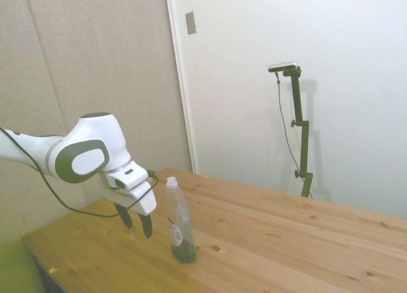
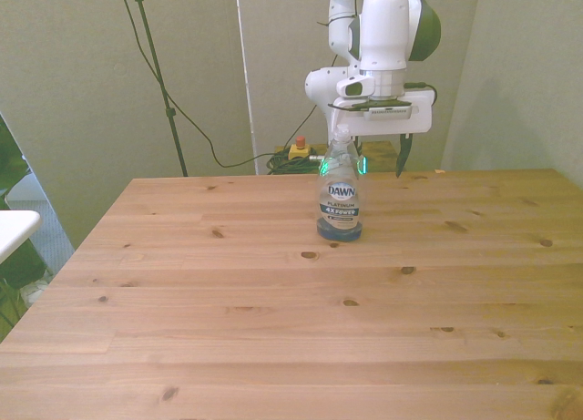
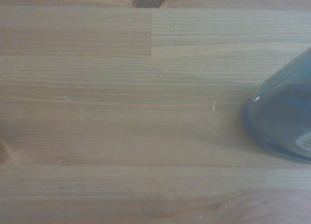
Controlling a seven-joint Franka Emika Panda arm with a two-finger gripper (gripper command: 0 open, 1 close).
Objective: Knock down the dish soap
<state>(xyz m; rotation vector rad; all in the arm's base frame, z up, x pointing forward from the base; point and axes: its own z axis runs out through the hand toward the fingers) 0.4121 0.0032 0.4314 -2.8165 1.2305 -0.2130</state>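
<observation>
Standing upright on the knotty pine table (image 2: 228, 292), toward its far edge: one soap bottle (image 2: 341, 201). Plain pale walls surround it. One gripper (image 1: 137, 224), fingers spread, hangs just beside it.

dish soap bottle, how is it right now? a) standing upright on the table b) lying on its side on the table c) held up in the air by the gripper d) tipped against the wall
a: the dish soap stands upright with its base on the wooden table, and the gripper sits beside it without holding it.
</observation>
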